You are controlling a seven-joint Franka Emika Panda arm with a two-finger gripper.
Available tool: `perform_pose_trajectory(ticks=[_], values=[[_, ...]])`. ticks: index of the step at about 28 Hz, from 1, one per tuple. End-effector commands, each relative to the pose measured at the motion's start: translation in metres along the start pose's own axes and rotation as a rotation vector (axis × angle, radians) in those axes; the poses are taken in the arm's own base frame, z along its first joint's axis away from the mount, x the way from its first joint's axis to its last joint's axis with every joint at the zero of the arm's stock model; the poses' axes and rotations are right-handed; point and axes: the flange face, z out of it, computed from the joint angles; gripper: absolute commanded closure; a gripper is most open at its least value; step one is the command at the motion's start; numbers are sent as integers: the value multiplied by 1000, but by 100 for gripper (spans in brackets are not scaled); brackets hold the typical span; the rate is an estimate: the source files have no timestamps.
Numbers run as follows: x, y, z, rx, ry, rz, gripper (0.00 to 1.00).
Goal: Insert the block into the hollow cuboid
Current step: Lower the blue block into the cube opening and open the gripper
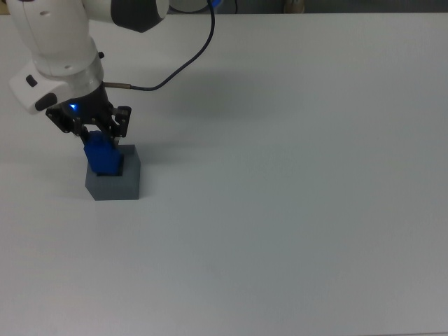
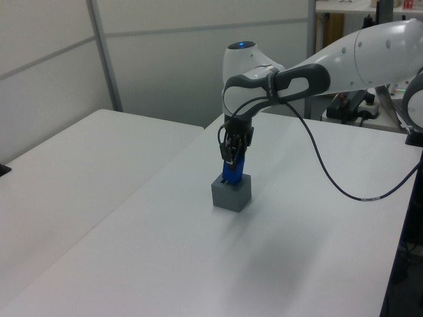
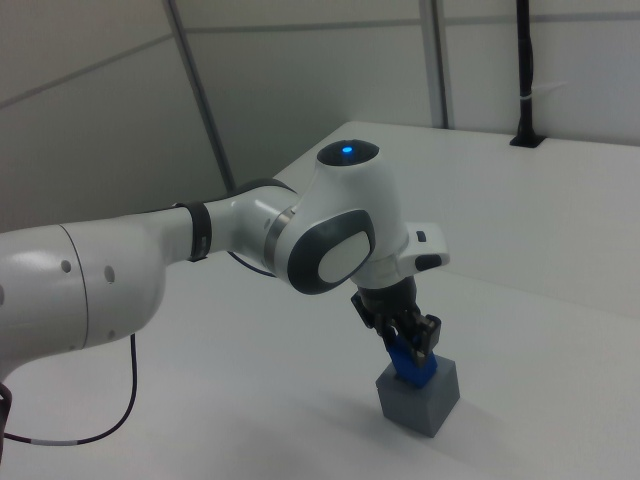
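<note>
The grey hollow cuboid [image 1: 113,180] [image 2: 232,192] [image 3: 420,398] stands on the white table at the top view's left. A bright-blue block [image 1: 102,157] [image 2: 230,173] [image 3: 409,366] sits upright with its lower end at the mouth of the cuboid's top recess. My gripper [image 1: 96,137] [image 2: 230,156] [image 3: 403,341] hangs directly over the cuboid, shut on the block's top.
A dark cable [image 1: 183,59] runs from the arm's wrist across the table toward the top view's far edge. The white table [image 1: 294,196] stretches wide to the top view's right. A second white table [image 2: 73,158] lies at the left view's left.
</note>
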Motion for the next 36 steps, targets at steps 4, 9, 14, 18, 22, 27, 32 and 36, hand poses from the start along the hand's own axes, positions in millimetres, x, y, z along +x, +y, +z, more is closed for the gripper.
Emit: perform_pose_trajectory(ticks=[4, 9, 14, 18, 22, 27, 32, 36], values=[[4, 2, 0, -4, 15, 3, 100], [4, 2, 1, -4, 13, 3, 100], [4, 2, 1, -5, 13, 3, 47], [4, 2, 1, -21, 11, -6, 0], [4, 2, 0, -27, 10, -9, 0], [5, -2, -4, -24, 16, -6, 0], [5, -3, -12, -23, 26, -5, 0], [4, -7, -27, -12, 42, -5, 0]])
